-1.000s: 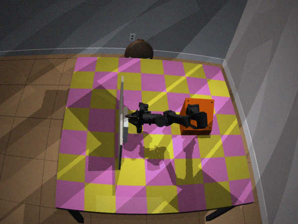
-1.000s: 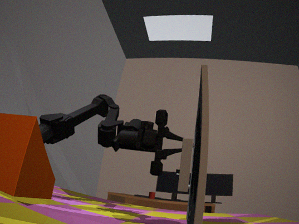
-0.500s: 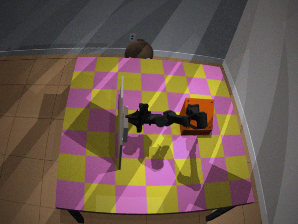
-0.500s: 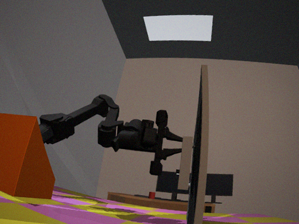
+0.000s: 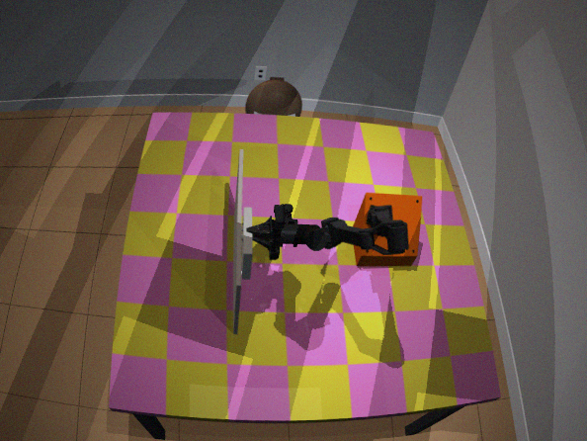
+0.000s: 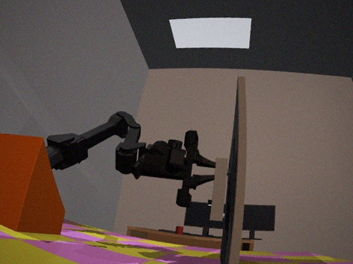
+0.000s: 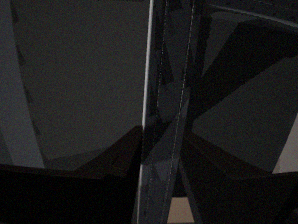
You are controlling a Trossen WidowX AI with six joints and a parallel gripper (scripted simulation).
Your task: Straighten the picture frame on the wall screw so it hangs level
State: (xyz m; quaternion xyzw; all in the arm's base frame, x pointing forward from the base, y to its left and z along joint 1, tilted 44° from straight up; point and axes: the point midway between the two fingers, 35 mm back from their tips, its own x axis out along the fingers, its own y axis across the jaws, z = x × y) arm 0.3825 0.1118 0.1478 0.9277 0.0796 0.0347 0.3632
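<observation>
The frame (image 6: 219, 189) is shown gripped at its upper part by the hand (image 6: 212, 171), which is closed nearly to its narrow end with one finger above and one below in the exterior view. The frame hangs flat against the near face of the upright wall panel (image 6: 237, 174), which stands on the checkered table (image 5: 316, 346). In the top view the frame (image 5: 245, 242) is seen edge-on, just beside the panel (image 5: 238, 232), with the hand (image 5: 253, 229) at its upper end.

The step in hand is judged to be the lift-and-shift: the frame is held, so it is either being raised off the screw or carried along it. The screw and the notched strip are hidden behind the frame, and whether the frame is level cannot be told from these edge-on views.

The next move is judged to call for a small sideways travel parallel to the panel, a gentle lowering until the strip seats, and then a full release so that the tilt can be checked.

The arm is stretched almost horizontally from its orange base (image 6: 16, 183), the elbow raised and the wrist level, the fingers pointing square at the panel. In the wrist view only a dark, narrow, steeply angled edge is seen between shadowed fingers.
</observation>
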